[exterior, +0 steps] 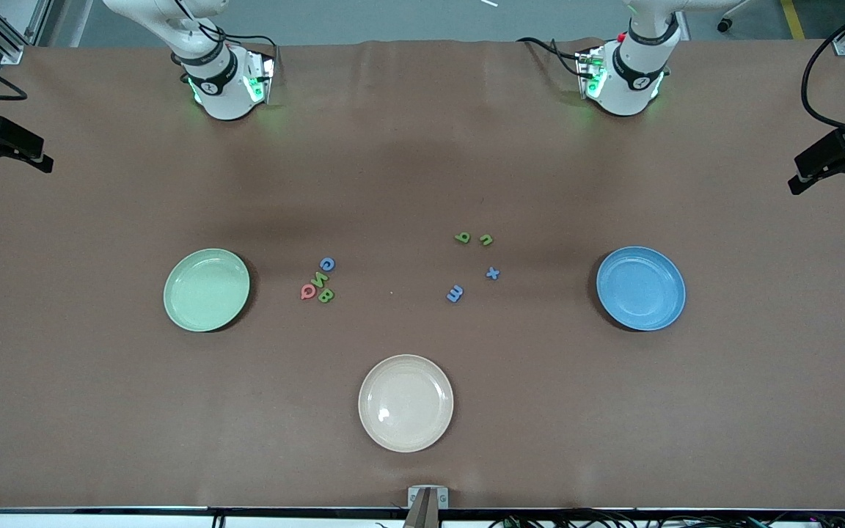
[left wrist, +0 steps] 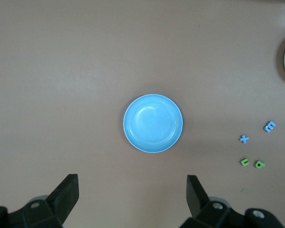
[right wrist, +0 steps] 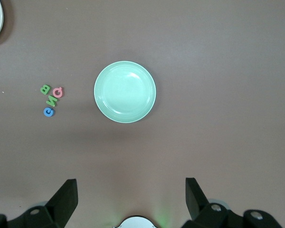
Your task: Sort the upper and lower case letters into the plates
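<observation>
The 8 letters lie in 2 groups near the middle of the worktop, none in a plate yet. The capitals – blue G (exterior: 327, 264), green N (exterior: 319, 278), red Q (exterior: 308, 292), green B (exterior: 326, 295) – are packed tight just beside the mint plate (exterior: 206, 290), toward the right arm's end. The lowercase letters – blue m (exterior: 455, 294), blue x (exterior: 492, 273) and 2 green ones (exterior: 474, 238) – lie spread out, nearer to the blue plate (exterior: 640, 287), toward the left arm's end.

So each group has its own nearer arm.

The right gripper (right wrist: 130, 202) hangs released over the worktop near the mint plate; the left gripper (left wrist: 132, 199) hangs likewise near the blue plate, empty.

Only the front view shows both groups together – and the whole cream plate (exterior: 405, 402) toward the front edge.
</observation>
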